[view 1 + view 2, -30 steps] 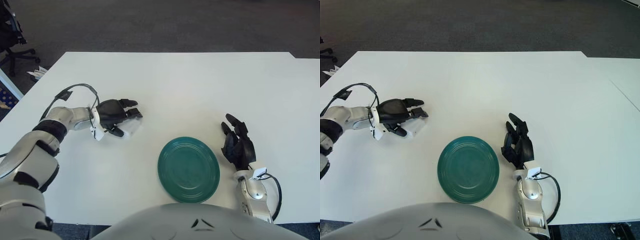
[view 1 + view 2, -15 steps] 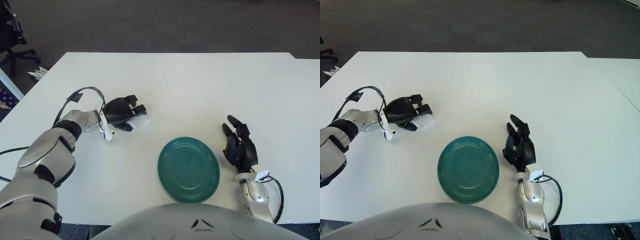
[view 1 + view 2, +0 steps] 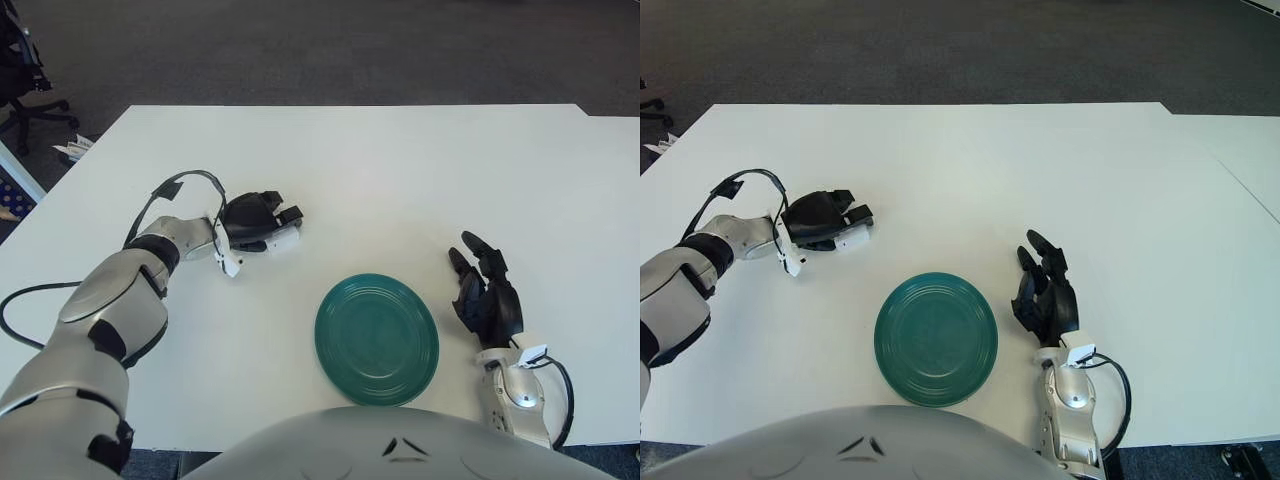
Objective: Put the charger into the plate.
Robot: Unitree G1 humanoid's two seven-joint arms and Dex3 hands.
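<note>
My left hand [image 3: 258,220] is on the left side of the white table [image 3: 400,170], its dark fingers curled around a small white charger [image 3: 281,238] that sticks out beneath them. The hand and charger are up and to the left of the green plate [image 3: 377,339], which lies empty near the table's front edge. The charger also shows in the right eye view [image 3: 852,238]. My right hand [image 3: 488,299] rests to the right of the plate with fingers spread, holding nothing.
A black cable loops over my left wrist [image 3: 180,185]. An office chair [image 3: 25,70] stands on the dark floor beyond the table's far left corner. My own torso [image 3: 400,445] covers the front edge.
My left hand has closed around the charger and moved right and slightly away from me with it. My right hand has shifted a little toward the front edge.
</note>
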